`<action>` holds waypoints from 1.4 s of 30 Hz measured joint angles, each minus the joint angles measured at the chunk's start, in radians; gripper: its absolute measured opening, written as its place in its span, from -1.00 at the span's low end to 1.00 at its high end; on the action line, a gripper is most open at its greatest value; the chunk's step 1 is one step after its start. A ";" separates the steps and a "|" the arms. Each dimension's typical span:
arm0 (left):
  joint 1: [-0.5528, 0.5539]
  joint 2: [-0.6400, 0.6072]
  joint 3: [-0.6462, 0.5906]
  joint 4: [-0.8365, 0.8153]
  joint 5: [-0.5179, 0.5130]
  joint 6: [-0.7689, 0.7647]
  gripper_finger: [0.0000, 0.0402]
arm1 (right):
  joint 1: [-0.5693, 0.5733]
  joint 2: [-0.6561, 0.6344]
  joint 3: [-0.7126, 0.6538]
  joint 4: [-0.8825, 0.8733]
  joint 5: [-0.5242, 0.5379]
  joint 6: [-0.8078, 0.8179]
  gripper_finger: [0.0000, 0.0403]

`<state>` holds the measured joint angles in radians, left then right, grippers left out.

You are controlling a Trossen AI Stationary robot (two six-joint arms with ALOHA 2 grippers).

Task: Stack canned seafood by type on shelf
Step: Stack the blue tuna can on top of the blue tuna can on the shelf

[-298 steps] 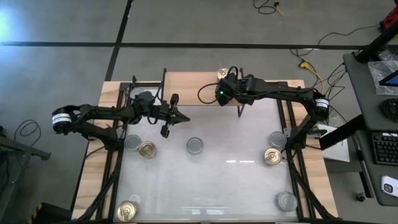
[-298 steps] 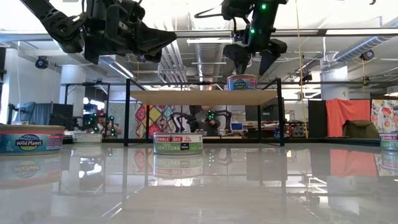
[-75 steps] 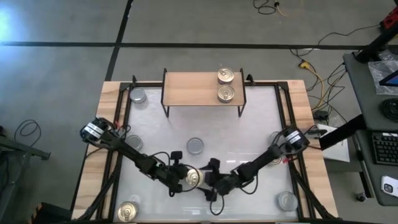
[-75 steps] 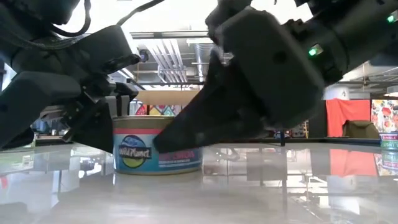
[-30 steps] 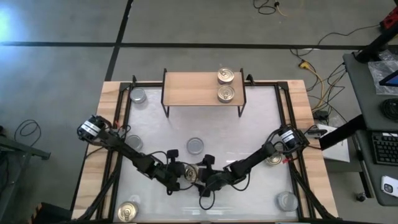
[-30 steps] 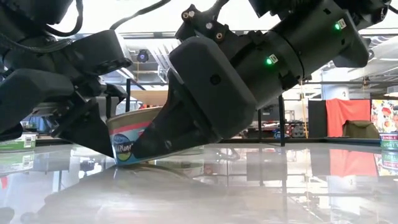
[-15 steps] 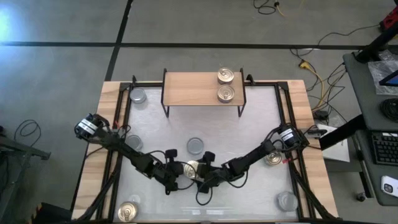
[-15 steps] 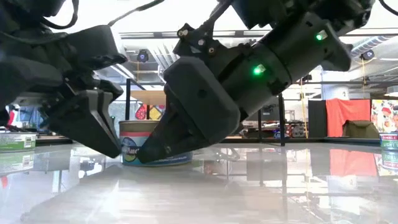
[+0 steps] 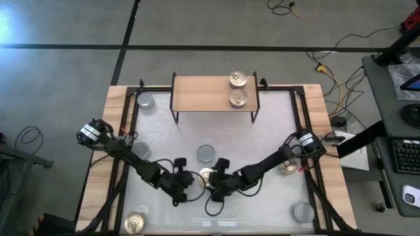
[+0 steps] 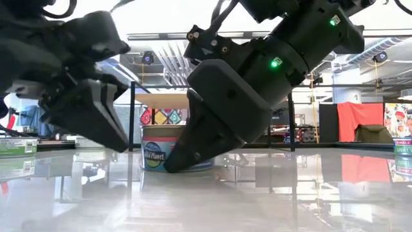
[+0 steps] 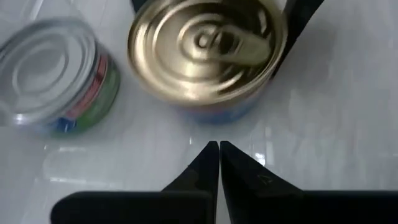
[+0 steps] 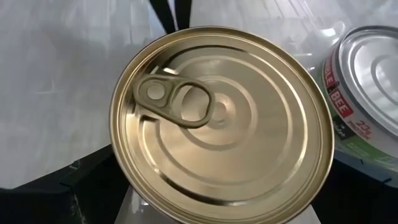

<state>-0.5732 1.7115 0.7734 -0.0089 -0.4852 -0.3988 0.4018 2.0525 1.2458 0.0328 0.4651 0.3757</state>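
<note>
desk [image 9: 262, 137]: white top, wood edges | shelf [image 9: 203, 95]: far edge, two gold-topped tins on it | right gripper [image 9: 211, 183]: fingers spread wide around gold-topped Wild Planet tin [image 9: 206, 175], mid-desk | left gripper [image 9: 191, 178]: fingers clenched empty, just beside that tin

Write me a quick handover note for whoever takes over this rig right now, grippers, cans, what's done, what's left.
Left gripper: shut, empty, tips just short of the gold-top tin at table centre.
Right gripper: open, its jaws around that same tin, which stands on the table.
Shelf: two gold-top tins at its right end, one behind the other.
Left: this tin, a silver-top tin beside it, and five more tins spread around the table's edges. No silver-top tin is on the shelf yet.
</note>
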 joint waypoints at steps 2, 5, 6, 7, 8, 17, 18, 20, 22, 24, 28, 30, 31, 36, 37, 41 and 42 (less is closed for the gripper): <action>0.000 0.000 0.000 0.028 0.000 0.023 -1.00 | -0.002 0.001 0.005 -0.006 -0.005 0.009 0.99; 0.000 0.000 0.000 0.041 -0.003 0.044 -1.00 | -0.005 0.001 0.008 -0.006 -0.024 0.001 0.99; 0.001 0.000 0.000 0.049 -0.003 0.049 -1.00 | -0.005 0.001 0.008 -0.005 -0.028 -0.002 0.99; 0.003 0.000 -0.001 0.064 -0.003 0.050 -1.00 | -0.005 0.001 0.008 -0.004 -0.028 -0.008 0.99; 0.005 0.000 -0.001 0.078 -0.002 0.052 -1.00 | -0.005 0.001 0.008 -0.004 -0.028 -0.012 0.99; 0.007 0.000 -0.003 0.114 -0.002 0.079 -1.00 | -0.015 0.001 0.007 0.003 -0.032 -0.020 0.99; 0.007 0.000 -0.003 0.118 -0.002 0.079 -1.00 | -0.015 0.001 0.006 0.006 -0.032 -0.020 0.99; 0.008 0.005 -0.003 0.126 -0.003 0.078 -1.00 | -0.016 0.001 0.006 0.014 -0.032 -0.022 0.99; 0.009 0.018 -0.003 0.136 -0.003 0.072 -1.00 | -0.016 0.001 0.004 0.022 -0.033 -0.020 0.98; 0.009 0.033 -0.001 0.140 -0.003 0.069 -1.00 | -0.017 0.002 0.003 0.028 -0.033 -0.018 0.95; 0.009 0.062 0.023 0.138 0.000 0.076 -1.00 | -0.019 0.002 0.003 0.030 -0.034 -0.010 0.86; 0.009 0.065 0.031 0.131 0.002 0.090 -1.00 | -0.019 0.002 0.003 0.028 -0.034 -0.006 0.84; 0.009 0.065 0.033 0.129 0.004 0.098 -1.00 | -0.019 0.002 0.003 0.024 -0.035 -0.003 0.84; 0.001 0.034 0.051 0.053 -0.003 0.086 -1.00 | -0.022 -0.028 0.004 -0.037 -0.052 0.009 0.82; -0.005 0.019 0.054 0.035 -0.009 0.075 -1.00 | -0.023 -0.041 0.004 -0.060 -0.056 0.009 0.82; -0.061 -0.050 0.053 -0.015 -0.013 0.048 -1.00 | -0.023 -0.137 0.004 -0.152 -0.083 -0.009 0.81; -0.081 -0.069 0.053 -0.015 -0.015 0.053 -1.00 | -0.023 -0.166 0.004 -0.177 -0.099 -0.013 0.81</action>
<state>-0.6543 1.6423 0.8261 -0.0242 -0.5002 -0.3459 0.3786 1.8861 1.2503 -0.1444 0.3657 0.3625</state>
